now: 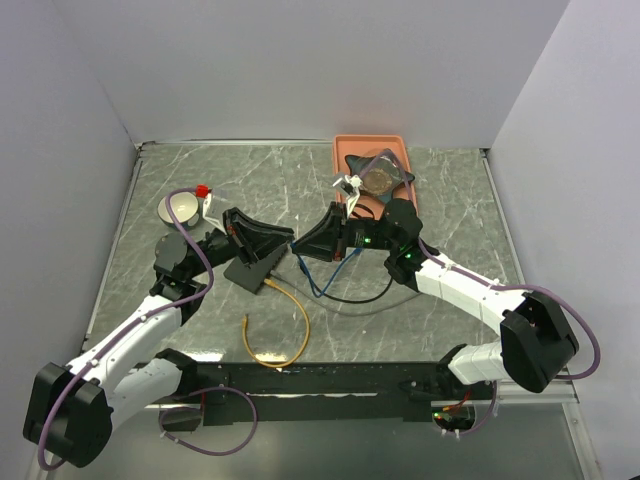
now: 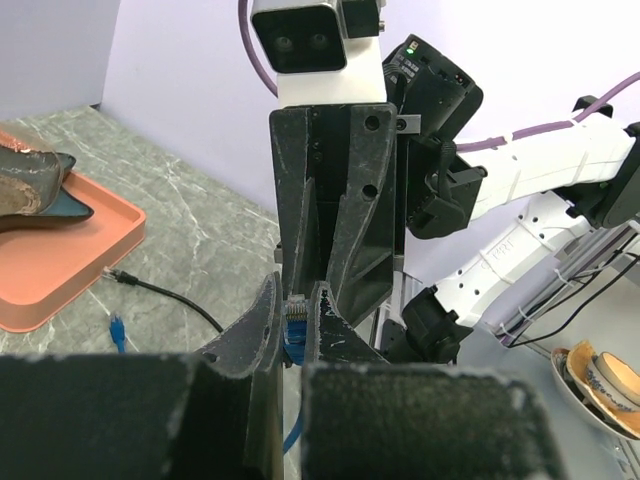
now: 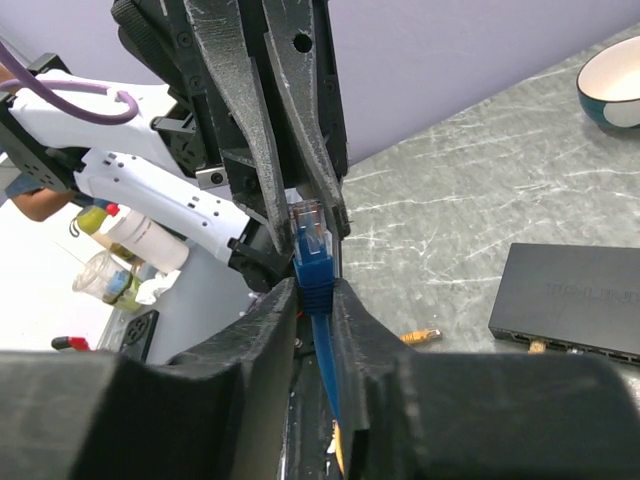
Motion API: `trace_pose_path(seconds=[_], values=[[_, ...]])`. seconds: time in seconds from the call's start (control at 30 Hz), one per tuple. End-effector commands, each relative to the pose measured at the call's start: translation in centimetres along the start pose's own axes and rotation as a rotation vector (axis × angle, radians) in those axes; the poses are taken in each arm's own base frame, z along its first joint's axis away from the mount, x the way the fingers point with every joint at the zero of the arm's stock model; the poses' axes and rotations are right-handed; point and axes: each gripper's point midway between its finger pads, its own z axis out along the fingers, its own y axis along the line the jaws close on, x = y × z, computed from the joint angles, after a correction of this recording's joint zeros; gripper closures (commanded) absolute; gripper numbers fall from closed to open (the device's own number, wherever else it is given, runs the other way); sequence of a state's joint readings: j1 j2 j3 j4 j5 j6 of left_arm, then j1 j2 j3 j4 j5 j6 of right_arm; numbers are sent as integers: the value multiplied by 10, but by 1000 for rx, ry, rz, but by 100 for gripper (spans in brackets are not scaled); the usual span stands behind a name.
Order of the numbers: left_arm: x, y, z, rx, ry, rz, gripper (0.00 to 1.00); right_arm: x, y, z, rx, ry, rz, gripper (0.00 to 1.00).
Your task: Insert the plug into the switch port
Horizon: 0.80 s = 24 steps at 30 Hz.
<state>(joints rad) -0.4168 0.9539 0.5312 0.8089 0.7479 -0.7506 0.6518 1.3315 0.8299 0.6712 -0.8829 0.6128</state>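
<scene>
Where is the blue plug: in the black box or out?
Out. The blue plug is held midair, apart from the black box on the table.

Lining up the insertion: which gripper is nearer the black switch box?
Left. The left gripper hovers by the far right corner of the switch box; the right gripper, meeting it at the blue plug, is farther right.

Your grey marble-patterned tabletop (image 1: pixel 450 220) carries a salmon plastic tray (image 1: pixel 370 140), flat black rectangular box (image 1: pixel 252 271), looped yellow cable (image 1: pixel 300 320), small round bowl (image 1: pixel 183 212).
</scene>
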Motion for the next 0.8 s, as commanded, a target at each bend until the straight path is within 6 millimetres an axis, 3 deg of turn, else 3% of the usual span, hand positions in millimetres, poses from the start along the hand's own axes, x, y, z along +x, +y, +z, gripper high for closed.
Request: trace_pose_path(seconds=[0.0,0.17,0.33,0.5,0.53,0.57,0.67,0.77], values=[[-10,-14,3,63,-25,39,99,-10,7,2,-45,-20,-47,78],[-9,-13,4,61,-21,35,98,-10,7,1,-49,-19,-50,100],[-9,-11,4,47,-22,32,93,-9,7,0,-46,-21,-52,100],[-10,-10,3,36,-24,34,80,-9,6,0,-41,-24,-50,100],[-9,-8,3,28,-21,29,72,-9,4,0,-31,-26,-47,100],[-10,-8,4,23,-23,31,51,-7,3,0,-21,-21,-46,100],[-12,-2,3,-21,-31,26,22,-6,-5,-1,24,-15,-44,100],[-16,16,0,-140,-58,1,10,-4,-15,-4,91,-6,-43,100]])
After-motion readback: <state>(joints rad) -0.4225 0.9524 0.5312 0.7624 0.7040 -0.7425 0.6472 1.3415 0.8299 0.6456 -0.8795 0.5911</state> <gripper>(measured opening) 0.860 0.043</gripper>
